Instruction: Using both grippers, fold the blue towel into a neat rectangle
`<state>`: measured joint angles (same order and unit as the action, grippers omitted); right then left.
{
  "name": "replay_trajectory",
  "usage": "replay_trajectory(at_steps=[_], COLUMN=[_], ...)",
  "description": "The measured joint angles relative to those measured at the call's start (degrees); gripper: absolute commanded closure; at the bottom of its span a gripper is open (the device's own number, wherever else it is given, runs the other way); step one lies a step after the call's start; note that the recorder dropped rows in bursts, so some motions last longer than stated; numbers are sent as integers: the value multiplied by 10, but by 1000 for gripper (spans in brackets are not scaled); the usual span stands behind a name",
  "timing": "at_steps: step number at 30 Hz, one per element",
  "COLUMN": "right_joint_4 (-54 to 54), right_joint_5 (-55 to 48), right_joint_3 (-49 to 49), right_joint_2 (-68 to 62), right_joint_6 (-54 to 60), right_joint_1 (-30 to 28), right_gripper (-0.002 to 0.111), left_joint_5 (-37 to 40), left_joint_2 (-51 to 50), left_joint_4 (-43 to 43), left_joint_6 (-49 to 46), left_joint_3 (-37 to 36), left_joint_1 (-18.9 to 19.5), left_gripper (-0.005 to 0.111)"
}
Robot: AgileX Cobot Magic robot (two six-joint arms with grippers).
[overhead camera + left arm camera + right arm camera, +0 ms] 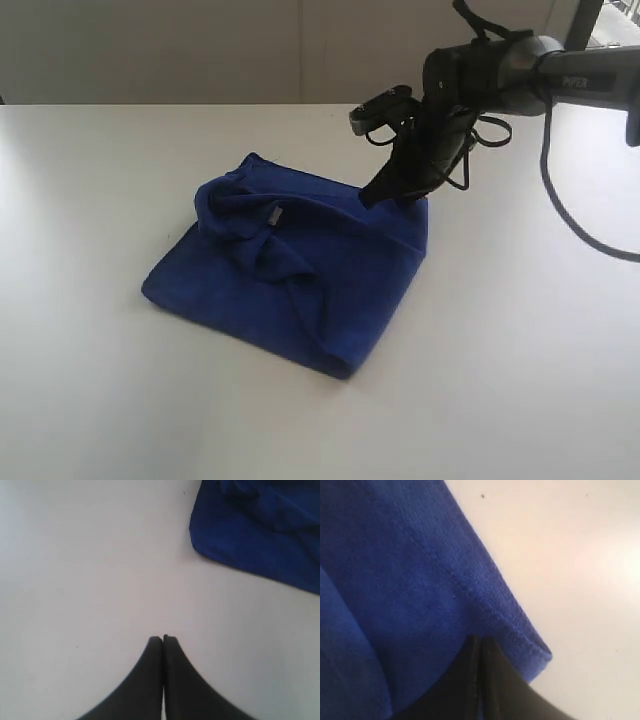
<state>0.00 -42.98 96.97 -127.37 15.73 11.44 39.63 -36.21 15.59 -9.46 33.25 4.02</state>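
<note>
Position: blue towel (320, 290) lies mid-table (530, 390), a rough four-sided pad already doubled over. A rumpled ridge is bunched across its top, with the small white tag (275, 215) showing in the rumple. Edges uneven; not yet a neat rectangle.

Right gripper (368, 198): fingers pressed together, tips down on the towel's far right corner, just inside the stitched hem (520, 630). Possibly a layer is nipped between them; the wrist view is too close to say.

Left gripper (163, 639): fingers closed on nothing, over bare table, a towel corner well apart from it.

Handling, by judgement: plush, light, limp; it will sag and drag when lifted, with little slip. Best taken at hemmed corners, one per gripper, pinching all layers so the fold carries evenly. The ridge wants flattening first.
</note>
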Motion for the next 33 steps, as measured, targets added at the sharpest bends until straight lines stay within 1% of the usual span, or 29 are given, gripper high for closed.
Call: replay_trajectory(at_steps=[4, 8, 9, 11, 13, 16, 19, 23, 26, 33], right_joint_4=[0, 4, 5, 5, 0, -3, 0, 25, 31, 65], right_joint_5=[-15, -51, -84, -103, -103, -89, -58, -5, 20, 70], right_joint_3=[-1, -1, -1, -17, -56, -108, -205, -291, -307, -309], right_joint_2=[-21, -21, -18, -9, 13, 42, 101, 175, 197, 213], right_joint_6=[-17, -91, -129, -157, -179, -193, -206, -207, -198, -152], right_joint_1=[-9, -18, -27, -34, -37, -38, -38, -38, -38, -38], right_gripper=[108, 108, 108, 108, 108, 108, 108, 108, 108, 108], left_joint_5=[0, 0, 0, 0, 0, 0, 0, 0, 0, 0], left_joint_2=[0, 0, 0, 0, 0, 0, 0, 0, 0, 0], left_joint_4=[0, 0, 0, 0, 0, 0, 0, 0, 0, 0], left_joint_6=[0, 0, 0, 0, 0, 0, 0, 0, 0, 0], left_joint_3=[0, 0, 0, 0, 0, 0, 0, 0, 0, 0], left_joint_1=[0, 0, 0, 0, 0, 0, 0, 0, 0, 0], left_gripper=[107, 107, 107, 107, 107, 107, 107, 107, 107, 107])
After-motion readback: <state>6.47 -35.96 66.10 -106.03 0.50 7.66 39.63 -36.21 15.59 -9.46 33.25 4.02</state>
